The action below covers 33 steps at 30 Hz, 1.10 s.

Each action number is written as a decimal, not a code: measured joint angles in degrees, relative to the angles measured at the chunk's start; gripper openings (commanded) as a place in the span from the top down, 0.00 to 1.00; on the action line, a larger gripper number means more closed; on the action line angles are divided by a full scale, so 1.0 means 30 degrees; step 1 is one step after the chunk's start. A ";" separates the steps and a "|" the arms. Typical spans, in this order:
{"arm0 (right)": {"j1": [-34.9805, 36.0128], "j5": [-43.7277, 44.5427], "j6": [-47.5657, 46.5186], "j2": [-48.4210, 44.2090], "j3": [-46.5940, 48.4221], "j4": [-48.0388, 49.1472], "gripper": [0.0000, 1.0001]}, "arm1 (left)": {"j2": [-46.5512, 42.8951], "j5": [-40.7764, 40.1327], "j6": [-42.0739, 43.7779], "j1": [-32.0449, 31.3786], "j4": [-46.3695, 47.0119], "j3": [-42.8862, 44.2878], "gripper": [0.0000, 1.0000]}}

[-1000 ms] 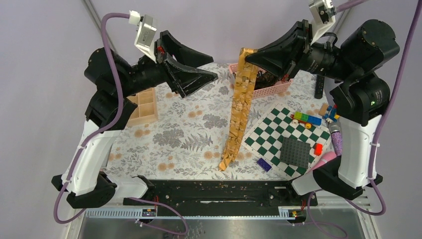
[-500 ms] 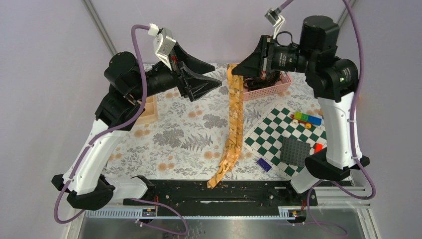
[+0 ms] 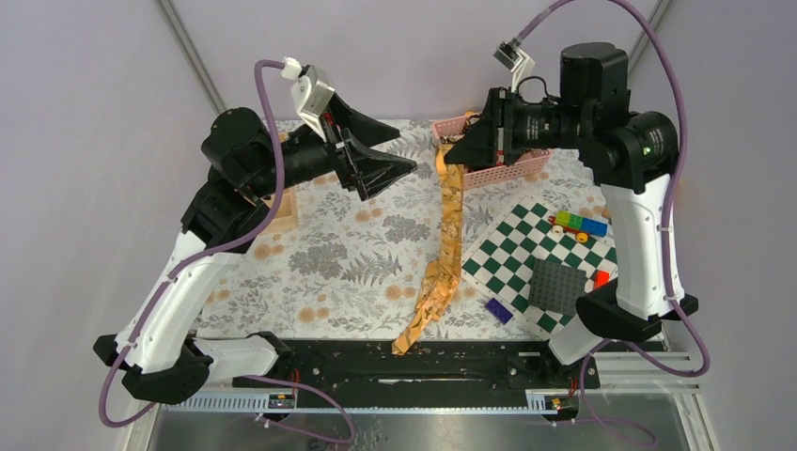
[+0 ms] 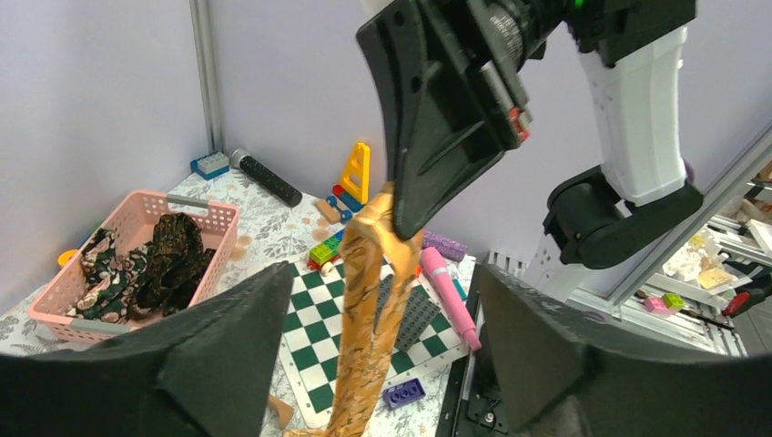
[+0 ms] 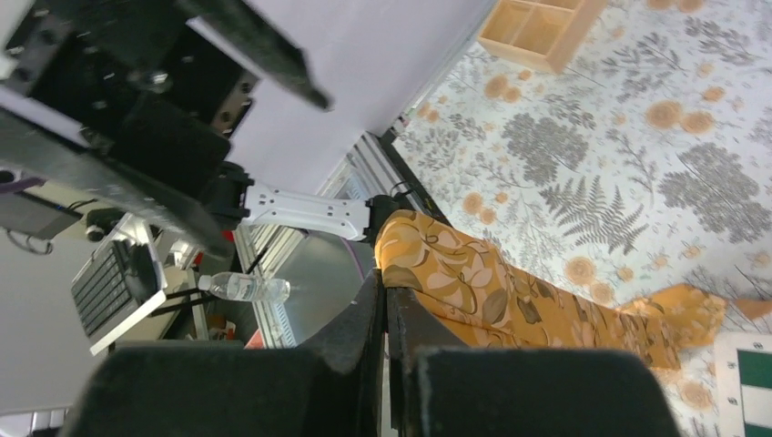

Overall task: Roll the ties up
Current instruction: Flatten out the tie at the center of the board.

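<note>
Right gripper (image 3: 451, 154): jaws fully closed on the upper end of the golden tie (image 3: 445, 252). In the right wrist view the fabric comes out folded and bunched right at the closed fingertips.

Tie, from the grip downward: hangs off the jaws, slightly twisted, running down toward the near edge. The lower part lies creased on the floral table cloth (image 3: 343, 258). Its tip rests at the black rail (image 3: 376, 362) between the arm bases.

Directly behind and below the right gripper: pink basket (image 4: 137, 217). It holds the dark ties (image 4: 166, 262), heaped loose, none rolled.

Below the right gripper, on its outer side: green-and-white checkered board (image 3: 507, 252), flat on the cloth. The hanging tie passes just beside the board's inner edge. A grey baseplate (image 3: 556, 287) lies on the board, and a small blue brick (image 3: 499, 310) sits off its near corner.

Left gripper (image 3: 407, 148): jaws spread wide, nothing held. It is raised level with the right gripper and pointed at it, near the tie's upper end but apart from it. In the left wrist view the tie shows ahead, framed between the two spread fingers.

Behind the left arm: wooden compartment box (image 5: 537, 25), partly hidden in the top view.
</note>
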 measured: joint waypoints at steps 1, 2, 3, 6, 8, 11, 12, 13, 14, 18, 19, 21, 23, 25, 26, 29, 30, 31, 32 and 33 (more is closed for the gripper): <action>0.0000 -0.0219 -0.0051 -0.0058 0.0000 0.0058 1.00 | 0.0007 0.0015 0.0044 0.0000 0.0022 -0.0109 0.16; 0.0000 -0.0612 -0.0080 -0.0131 0.0000 0.0182 1.00 | 0.0007 0.0080 -0.0022 0.0000 0.0168 -0.0277 0.15; 0.0000 -0.0976 -0.0102 -0.0211 0.0000 0.0342 1.00 | 0.0007 0.0189 -0.0058 0.0000 0.0299 -0.0408 0.13; 0.0000 -0.2127 -0.0109 -0.0510 0.0000 0.0874 1.00 | 0.0000 0.0663 -0.0182 0.0000 0.0947 -0.0729 0.08; 0.0000 -0.2885 -0.0102 -0.0707 0.0000 0.1326 1.00 | -0.0007 0.1115 -0.0342 0.0007 0.1406 -0.0860 0.04; 0.0029 -0.3803 0.0073 -0.0933 -0.0015 0.2215 1.00 | 0.0000 0.1785 -0.0707 0.0007 0.2091 -0.0889 0.02; 0.0044 -0.4058 0.0175 -0.1013 -0.0051 0.2586 1.00 | 0.0000 0.2084 -0.0911 0.0007 0.2433 -0.0889 0.02; 0.0058 -0.4226 0.0270 -0.1078 -0.0102 0.2834 1.00 | 0.0000 0.2404 -0.1158 0.0007 0.2863 -0.0889 0.02; 0.0066 -0.4444 0.0350 -0.1144 -0.0124 0.3082 1.00 | 0.0007 0.2739 -0.1413 0.0015 0.3264 -0.0896 0.02; 0.0189 -0.4852 0.0634 -0.1188 -0.0175 0.3701 1.00 | 0.0124 0.4087 -0.2608 0.0022 0.5493 -0.1078 0.03; 0.0204 -0.4889 0.0685 -0.1188 -0.0219 0.3767 1.00 | 0.0153 0.4342 -0.2841 0.0022 0.5923 -0.1188 0.03; 0.0299 -0.4947 0.0758 -0.1180 -0.0328 0.3825 1.00 | 0.0270 0.4656 -0.3089 0.0022 0.6543 -0.1355 0.03; 0.0423 -0.4947 0.0758 -0.1180 -0.0452 0.3818 1.00 | 0.0495 0.4860 -0.3235 0.0022 0.7023 -0.1530 0.03; 0.0590 -0.4947 0.0750 -0.1180 -0.0561 0.3796 1.00 | 0.0801 0.5013 -0.3402 0.0022 0.7388 -0.1559 0.04; 0.0656 -0.4940 0.0750 -0.1173 -0.0576 0.3789 1.00 | 0.1013 0.5100 -0.3497 0.0022 0.7599 -0.1566 0.04; 0.0787 -0.4940 0.0743 -0.1180 -0.0583 0.3789 1.00 | 0.1698 0.5260 -0.3723 -0.0022 0.8094 -0.1566 0.04; 0.0801 -0.4940 0.0743 -0.1180 -0.0583 0.3789 1.00 | 0.1974 0.5289 -0.3789 -0.0073 0.8218 -0.1566 0.04; 0.0809 -0.4940 0.0743 -0.1180 -0.0590 0.3789 1.00 | 0.2149 0.5304 -0.3847 -0.0117 0.8269 -0.1566 0.05; 0.0816 -0.4940 0.0743 -0.1180 -0.0619 0.3789 1.00 | 0.2331 0.5333 -0.3854 -0.0182 0.8298 -0.1574 0.05; 0.0816 -0.4940 0.0743 -0.1180 -0.0634 0.3774 1.00 | 0.2463 0.5333 -0.3861 -0.0248 0.8327 -0.1596 0.06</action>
